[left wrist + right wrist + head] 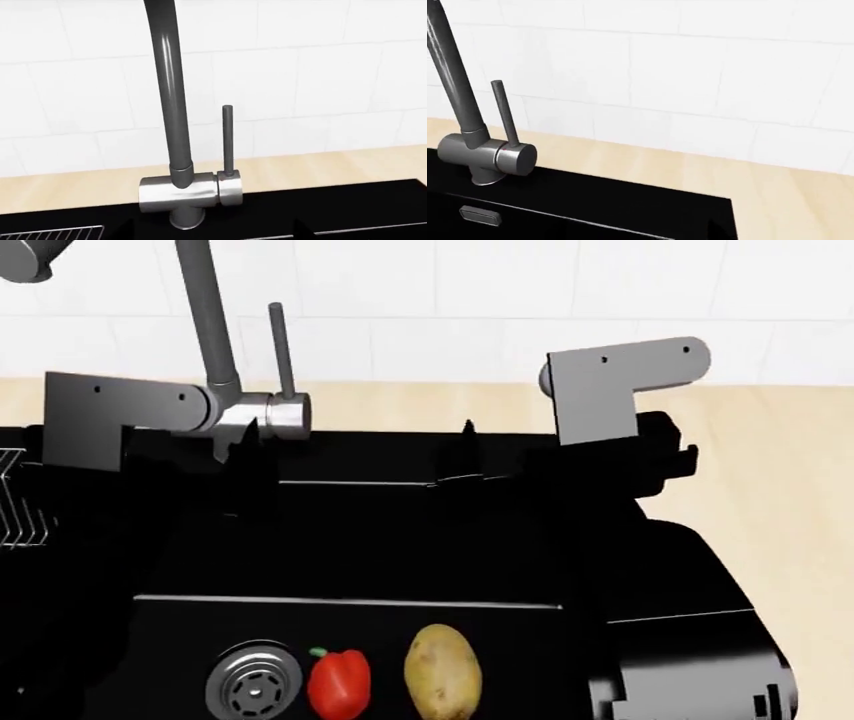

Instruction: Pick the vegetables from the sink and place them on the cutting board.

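Veg: red pepper point(339, 680) & potato point(443, 673) lie in sink point(400, 540) beside drain point(254, 687), untouched.
Jaws: we can't tell, both grippers lost vs black.
Approach: we first bring right gripper left and back toward us, over pepper, clear of faucet point(220, 360).

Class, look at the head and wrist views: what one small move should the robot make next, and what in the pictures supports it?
Probably bring the right arm left and back toward the robot, over the pepper. The red bell pepper and potato lie untouched beside the drain, while both wrist views show only the faucet and wall, so neither arm seems near them. The gripper states cannot be told.
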### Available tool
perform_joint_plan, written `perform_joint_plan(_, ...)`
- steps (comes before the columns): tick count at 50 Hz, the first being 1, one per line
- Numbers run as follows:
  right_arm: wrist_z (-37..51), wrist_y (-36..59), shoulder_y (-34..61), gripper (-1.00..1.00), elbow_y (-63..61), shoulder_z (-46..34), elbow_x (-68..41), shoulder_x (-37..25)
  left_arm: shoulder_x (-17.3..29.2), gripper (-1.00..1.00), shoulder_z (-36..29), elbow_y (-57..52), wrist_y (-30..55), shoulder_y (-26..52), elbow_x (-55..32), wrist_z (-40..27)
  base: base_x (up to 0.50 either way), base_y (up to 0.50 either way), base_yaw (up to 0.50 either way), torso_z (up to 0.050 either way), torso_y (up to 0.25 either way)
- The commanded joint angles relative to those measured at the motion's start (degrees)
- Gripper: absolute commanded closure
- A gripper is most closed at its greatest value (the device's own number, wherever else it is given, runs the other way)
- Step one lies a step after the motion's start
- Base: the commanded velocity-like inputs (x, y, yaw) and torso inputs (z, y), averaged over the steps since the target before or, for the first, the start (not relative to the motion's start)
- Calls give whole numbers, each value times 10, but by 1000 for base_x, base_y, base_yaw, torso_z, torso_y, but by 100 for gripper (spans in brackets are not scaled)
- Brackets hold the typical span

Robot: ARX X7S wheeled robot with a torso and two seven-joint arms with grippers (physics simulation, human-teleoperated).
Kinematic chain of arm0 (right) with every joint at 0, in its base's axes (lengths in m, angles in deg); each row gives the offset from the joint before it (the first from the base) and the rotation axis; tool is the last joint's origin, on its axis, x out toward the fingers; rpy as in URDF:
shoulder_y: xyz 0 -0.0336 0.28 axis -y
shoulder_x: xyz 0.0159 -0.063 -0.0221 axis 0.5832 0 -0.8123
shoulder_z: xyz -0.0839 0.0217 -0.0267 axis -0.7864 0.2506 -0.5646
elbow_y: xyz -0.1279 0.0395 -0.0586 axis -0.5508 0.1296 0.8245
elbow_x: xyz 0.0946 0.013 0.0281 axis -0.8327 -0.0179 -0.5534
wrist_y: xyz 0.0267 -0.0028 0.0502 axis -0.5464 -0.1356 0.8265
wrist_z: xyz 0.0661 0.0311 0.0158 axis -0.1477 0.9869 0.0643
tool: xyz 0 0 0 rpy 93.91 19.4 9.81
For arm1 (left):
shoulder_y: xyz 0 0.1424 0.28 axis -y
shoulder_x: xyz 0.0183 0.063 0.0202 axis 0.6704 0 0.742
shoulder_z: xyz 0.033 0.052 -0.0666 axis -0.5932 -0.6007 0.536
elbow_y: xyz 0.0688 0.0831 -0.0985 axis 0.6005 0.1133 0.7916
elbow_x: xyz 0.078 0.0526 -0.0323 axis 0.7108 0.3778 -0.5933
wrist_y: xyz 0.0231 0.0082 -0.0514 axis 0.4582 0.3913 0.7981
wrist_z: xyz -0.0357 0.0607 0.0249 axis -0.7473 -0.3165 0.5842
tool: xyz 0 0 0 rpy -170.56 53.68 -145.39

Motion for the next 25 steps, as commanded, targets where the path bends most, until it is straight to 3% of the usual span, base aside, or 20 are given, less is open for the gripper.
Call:
perform_joint_plan(1,-14,68,3,-100,6,-41,-19,19,3,-100,-3,3,-8,-6,-5,-3,0,0,0,0,0)
perform_joint_plan(7,-25,78,-12,-100,39,-74,-25,28,5,-100,-2,0,-6,-5,-9,-6,0,0,0,0,0)
perform_joint_plan(25,-39,-61,10,-100,290,-98,-21,57,7,-100,-7,3,-19,-19,-18,-8,0,0,0,0,0)
